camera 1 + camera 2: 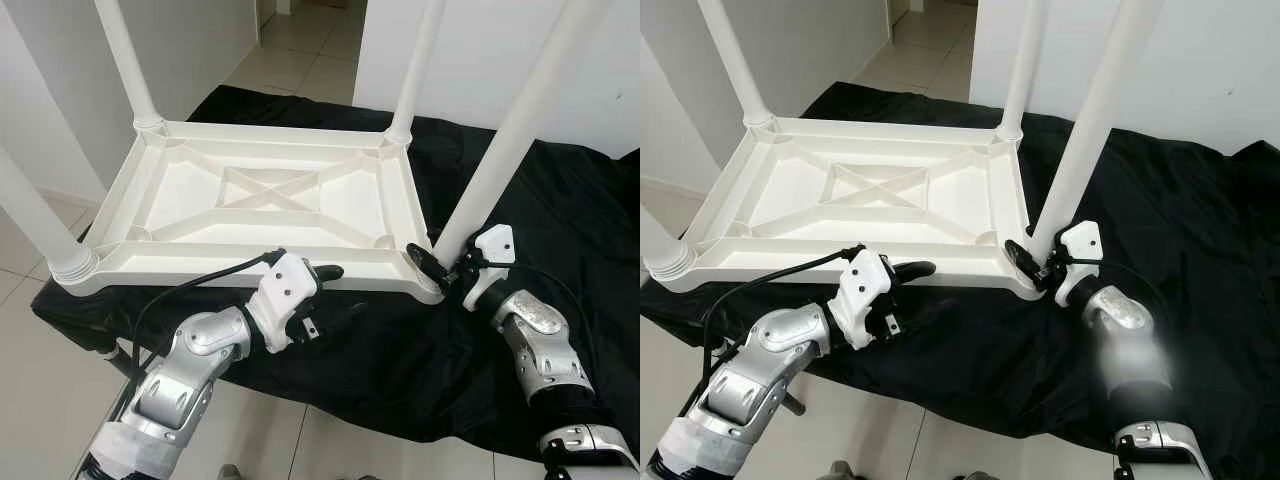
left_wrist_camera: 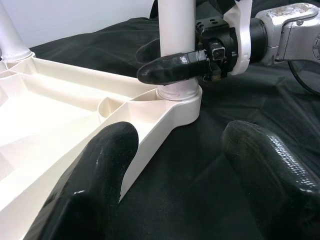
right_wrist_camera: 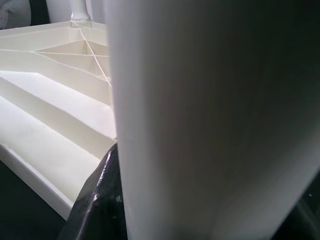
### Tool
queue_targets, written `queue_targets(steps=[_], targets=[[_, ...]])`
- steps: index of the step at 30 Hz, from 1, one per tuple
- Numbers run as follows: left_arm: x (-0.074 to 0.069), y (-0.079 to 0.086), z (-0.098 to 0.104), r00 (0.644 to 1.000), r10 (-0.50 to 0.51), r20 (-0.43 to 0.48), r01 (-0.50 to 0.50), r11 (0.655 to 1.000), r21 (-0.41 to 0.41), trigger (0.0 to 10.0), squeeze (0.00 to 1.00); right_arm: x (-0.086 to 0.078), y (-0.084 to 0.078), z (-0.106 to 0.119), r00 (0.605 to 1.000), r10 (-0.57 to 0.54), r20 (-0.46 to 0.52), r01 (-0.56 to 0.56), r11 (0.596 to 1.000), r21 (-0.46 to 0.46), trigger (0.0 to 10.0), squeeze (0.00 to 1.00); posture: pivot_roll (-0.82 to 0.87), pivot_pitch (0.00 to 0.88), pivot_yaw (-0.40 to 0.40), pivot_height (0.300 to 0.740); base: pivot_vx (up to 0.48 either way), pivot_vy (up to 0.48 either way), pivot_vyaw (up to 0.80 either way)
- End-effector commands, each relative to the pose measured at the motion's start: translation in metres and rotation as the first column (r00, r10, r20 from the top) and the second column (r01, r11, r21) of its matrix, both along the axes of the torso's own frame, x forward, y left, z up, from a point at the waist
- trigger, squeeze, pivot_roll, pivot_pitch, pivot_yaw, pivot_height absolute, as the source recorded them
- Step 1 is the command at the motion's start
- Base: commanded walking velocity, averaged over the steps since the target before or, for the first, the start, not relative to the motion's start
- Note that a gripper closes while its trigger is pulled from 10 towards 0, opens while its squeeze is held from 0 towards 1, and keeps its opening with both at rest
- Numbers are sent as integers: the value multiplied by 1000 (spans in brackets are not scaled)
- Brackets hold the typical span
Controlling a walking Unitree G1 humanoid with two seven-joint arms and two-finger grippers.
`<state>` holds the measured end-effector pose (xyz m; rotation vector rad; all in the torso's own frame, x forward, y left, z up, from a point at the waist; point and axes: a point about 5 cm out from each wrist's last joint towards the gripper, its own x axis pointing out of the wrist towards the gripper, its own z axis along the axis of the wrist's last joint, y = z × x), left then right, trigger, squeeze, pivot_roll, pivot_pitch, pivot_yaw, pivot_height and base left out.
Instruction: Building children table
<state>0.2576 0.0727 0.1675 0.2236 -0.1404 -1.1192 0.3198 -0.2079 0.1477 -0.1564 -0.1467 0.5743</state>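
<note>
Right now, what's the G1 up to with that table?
It is putting together a white plastic children's table, which lies upside down on a black cloth. All four legs stand in their corner sockets. The right pincer is closed around the near right leg just above its socket. The left pincer is open, at the tabletop's near edge and holding nothing, pointing toward that same corner.

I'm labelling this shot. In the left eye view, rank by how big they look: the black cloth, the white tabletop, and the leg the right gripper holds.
1. black cloth
2. tabletop
3. leg, held by the right gripper; nearness enlarges it.
</note>
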Motion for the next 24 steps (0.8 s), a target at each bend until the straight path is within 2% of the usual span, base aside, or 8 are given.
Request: queue_targets(steps=[1, 4, 9, 13, 18, 21, 23, 24], targets=[[-2, -3, -1, 998, -66, -16, 66, 998, 14, 10000, 0, -4, 1, -9, 999, -18, -38, 19, 999, 28, 10000, 0, 70, 103, -40, 740, 0, 0, 0], [0, -3, -1, 999, -49, -23, 49, 999, 3, 10000, 0, -5, 2, -9, 998, -44, -40, 46, 998, 53, 10000, 0, 67, 105, -42, 740, 0, 0, 0], [5, -3, -2, 999, -3, -45, 2, 1000, -12, 10000, 0, -6, 8, -13, 970, -234, -62, 239, 967, 93, 10000, 0, 57, 112, -45, 740, 0, 0, 0], [8, -3, -2, 999, 9, -47, -10, 1000, -14, 10000, 0, -9, 13, -14, 954, -292, -67, 298, 948, 111, 10000, 0, 50, 113, -47, 740, 0, 0, 0], [13, -4, -1, 999, 38, -37, -39, 999, -21, 10000, 0, -17, 25, -17, 906, -414, -90, 424, 890, 165, 10000, 0, 46, 111, -52, 740, 0, 0, 0], [15, -5, 1, 997, 66, -27, -67, 997, -30, 10000, 0, -28, 33, -20, 839, -534, -107, 544, 818, 187, 10000, 0, 44, 112, -62, 740, 0, 0, 0], [15, -5, 1, 997, 66, -27, -67, 997, -30, 10000, 0, -28, 33, -20, 839, -534, -107, 544, 818, 187, 10000, 0, 44, 112, -62, 740, 0, 0, 0], [15, -5, 1, 997, 70, -25, -71, 997, -31, 10000, 0, -32, 36, -22, 815, -565, -130, 580, 790, 197, 10000, 0, 47, 110, -66, 740, 0, 0, 0]])
